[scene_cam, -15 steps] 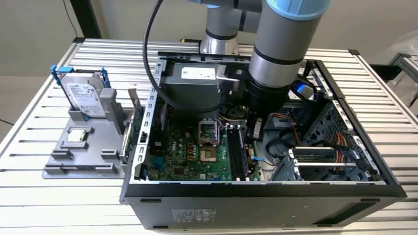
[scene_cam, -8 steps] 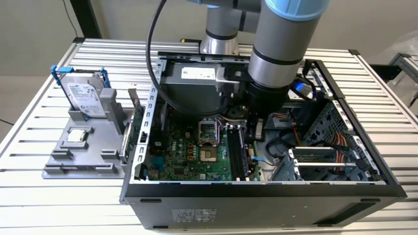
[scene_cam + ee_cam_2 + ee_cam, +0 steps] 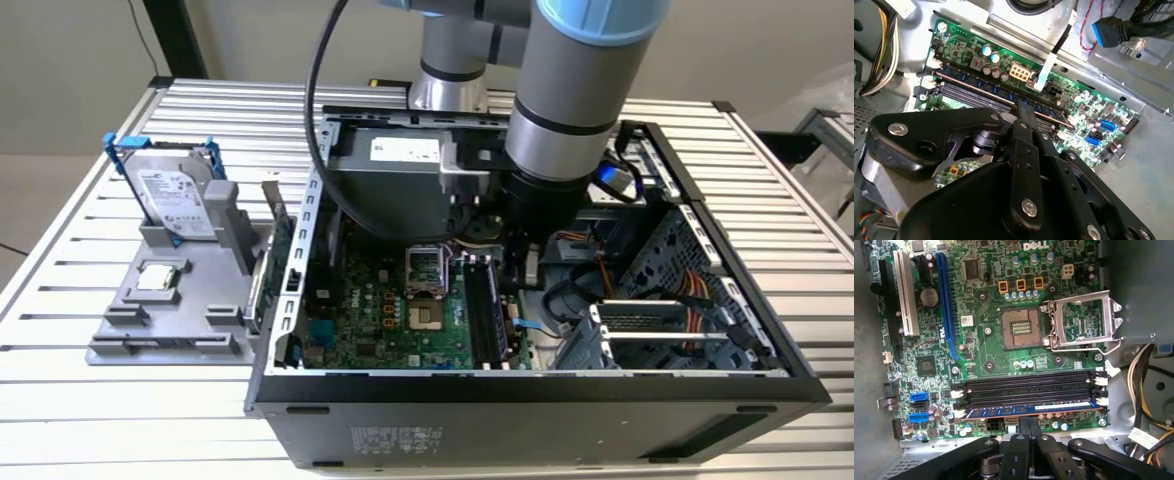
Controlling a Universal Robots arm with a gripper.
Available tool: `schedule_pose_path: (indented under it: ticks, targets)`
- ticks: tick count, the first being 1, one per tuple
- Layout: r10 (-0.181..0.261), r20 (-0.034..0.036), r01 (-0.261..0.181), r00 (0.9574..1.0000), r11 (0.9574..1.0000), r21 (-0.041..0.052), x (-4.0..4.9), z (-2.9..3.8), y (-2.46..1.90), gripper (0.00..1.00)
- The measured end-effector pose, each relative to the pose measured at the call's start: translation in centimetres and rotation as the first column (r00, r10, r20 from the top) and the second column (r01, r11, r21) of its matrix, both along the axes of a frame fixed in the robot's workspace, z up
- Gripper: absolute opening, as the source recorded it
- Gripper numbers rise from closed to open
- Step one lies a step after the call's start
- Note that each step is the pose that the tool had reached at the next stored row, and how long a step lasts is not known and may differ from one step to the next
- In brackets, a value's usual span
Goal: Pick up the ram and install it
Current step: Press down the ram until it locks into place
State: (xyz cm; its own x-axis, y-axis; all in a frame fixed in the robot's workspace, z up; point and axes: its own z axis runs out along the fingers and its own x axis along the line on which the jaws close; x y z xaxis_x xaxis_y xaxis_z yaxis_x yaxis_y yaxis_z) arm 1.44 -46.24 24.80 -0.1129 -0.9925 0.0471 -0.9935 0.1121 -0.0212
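Observation:
The ram [image 3: 1054, 408] stands on edge in the black motherboard slot closest to the case wall, next to three bare slots [image 3: 1029, 387]. In the second wrist view the ram [image 3: 981, 91] shows as a long thin strip with a copper-coloured edge. My gripper [image 3: 1028, 423] is shut, its two black fingers pressed together. The fingertips [image 3: 1021, 107] meet the ram's top edge near its middle and do not clasp it. In the exterior view the arm [image 3: 574, 120] reaches down into the open computer case [image 3: 534, 385] above the slots [image 3: 483, 315].
The processor socket [image 3: 1019, 330] lies open with its metal frame [image 3: 1084, 322] swung aside. Cable bundles [image 3: 1149, 390] and a blue plug [image 3: 1111, 27] crowd the case. On the exterior view's left, a grey fixture [image 3: 134, 340] holds a blue-framed hard drive [image 3: 174, 195] and a square chip [image 3: 160, 277].

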Motion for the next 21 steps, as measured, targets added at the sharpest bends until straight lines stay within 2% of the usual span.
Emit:
schedule_pose_path:
  ticks: [9,15,21]
  targets:
    - [0.057,-0.0001,-0.057,0.9984,0.9984,-0.0001,-0.07,-0.14,0.0,0.0]
    - [0.059,0.0,-0.059,0.9983,0.9983,0.0002,-0.13,-0.17,0.01,0.0]
    - [0.059,0.0,-0.059,0.9982,0.9982,0.0,-0.16,-0.66,0.0,0.0]
